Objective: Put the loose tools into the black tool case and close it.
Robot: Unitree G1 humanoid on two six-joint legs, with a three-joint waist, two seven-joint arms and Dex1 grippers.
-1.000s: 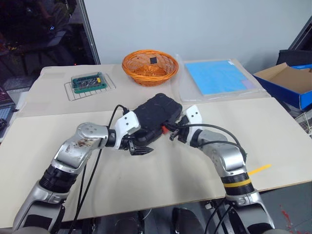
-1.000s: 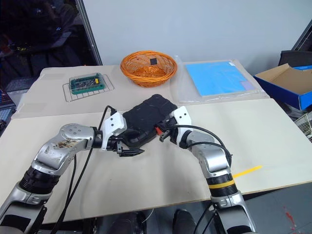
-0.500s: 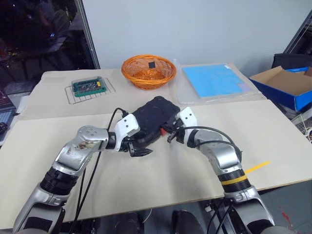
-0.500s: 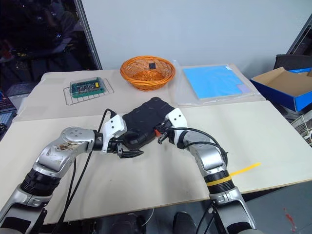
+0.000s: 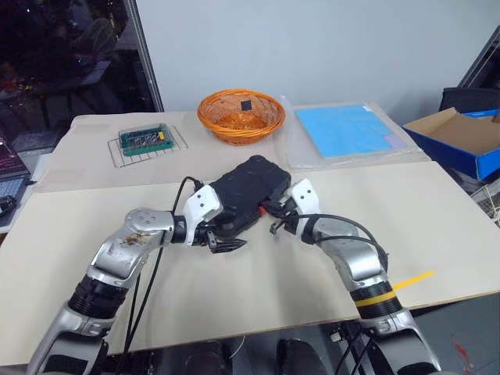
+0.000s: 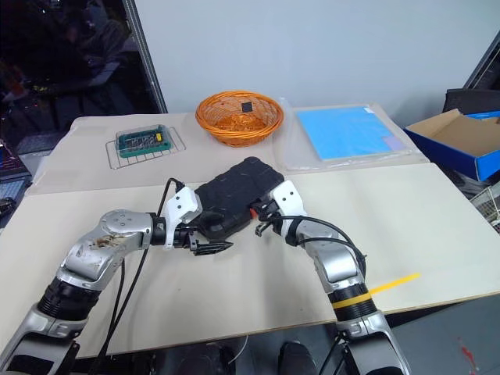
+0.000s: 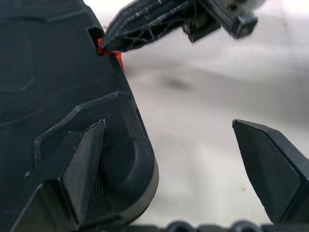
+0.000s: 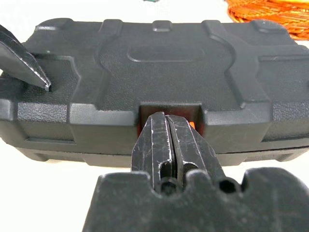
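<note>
The black tool case [image 5: 248, 191] is lying shut near the middle of the table [image 5: 437, 195], and no loose tools are being seen around it, so the latching step is judged to be in hand. The orange latch [image 8: 192, 125] on the case's near edge is being pressed by the right tool [image 8: 166, 126], whose fingers are drawn narrow, nearly together. The case's left corner is being steadied by the left tool [image 7: 169, 150], spread wide, one finger [image 7: 84, 162] resting on the lid. Next, a firm push on the latch is probably being called for, with the case kept braced.
</note>
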